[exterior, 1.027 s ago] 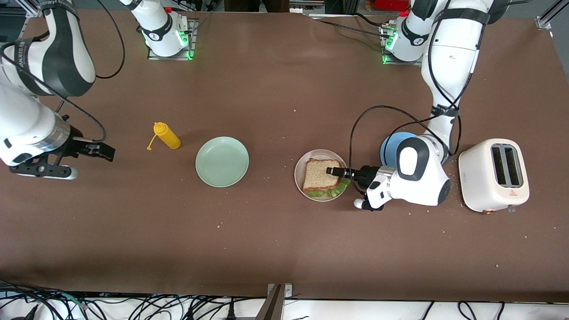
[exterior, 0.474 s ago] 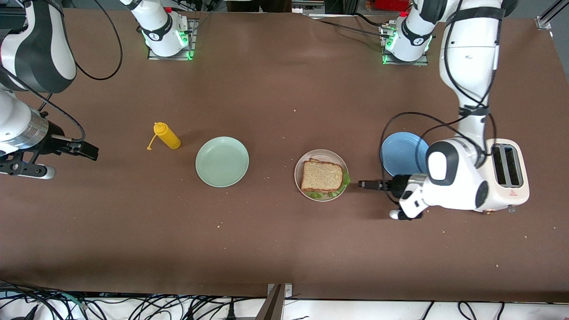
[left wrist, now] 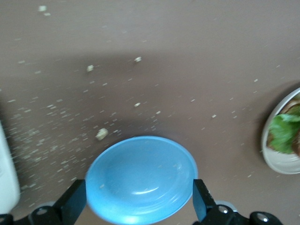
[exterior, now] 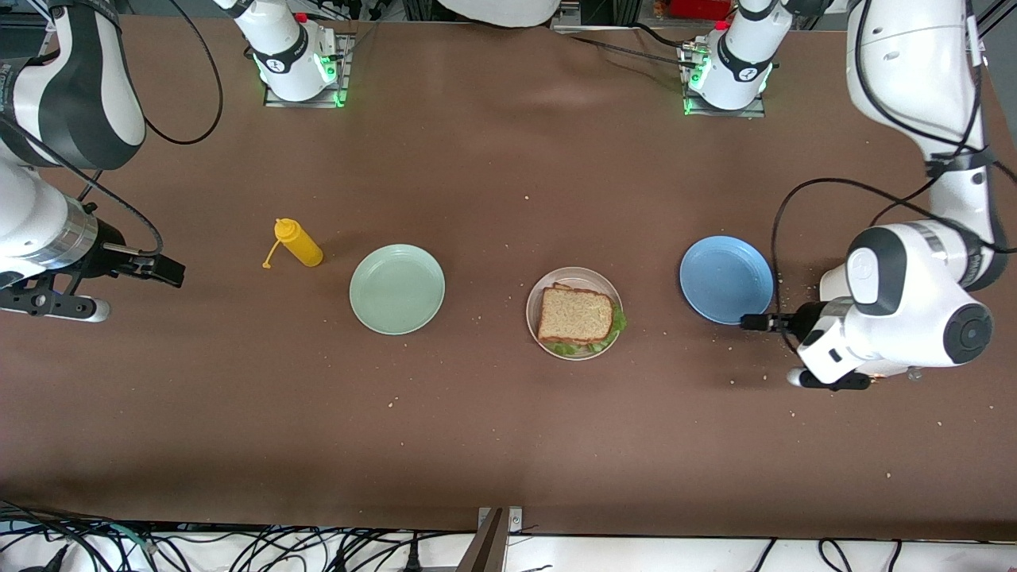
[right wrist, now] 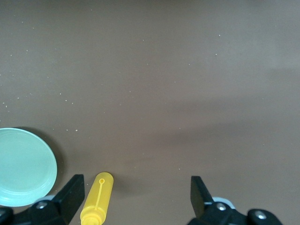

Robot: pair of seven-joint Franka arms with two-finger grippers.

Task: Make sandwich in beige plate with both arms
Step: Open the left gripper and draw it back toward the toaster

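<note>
A: What lies nearest the front camera on the surface (exterior: 508, 445)?
B: The sandwich (exterior: 577, 316), complete on the beige plate (exterior: 540, 292), about midway along the surface. Its top bread slice lies flat, with green lettuce (left wrist: 284, 132) poking out at the plate's nearer edge.

A: And the left gripper (exterior: 751, 322)?
B: It hangs over the bare surface just beside the blue plate (exterior: 726, 279), toward the left arm's end. Its fingers (left wrist: 202, 201) are spread wide and hold nothing; in the left wrist view the blue plate shows between them. Crumbs (left wrist: 101, 134) are scattered around that plate.

A: The right gripper (exterior: 171, 271)?
B: Over the surface at the right arm's end, fingers (right wrist: 200, 193) apart and empty.

A: What else is there?
B: A mint-green plate (exterior: 397, 288) beside the beige one, toward the right arm's end, then a yellow squeeze bottle (exterior: 299, 243) lying on its side, slightly farther from the camera.
</note>
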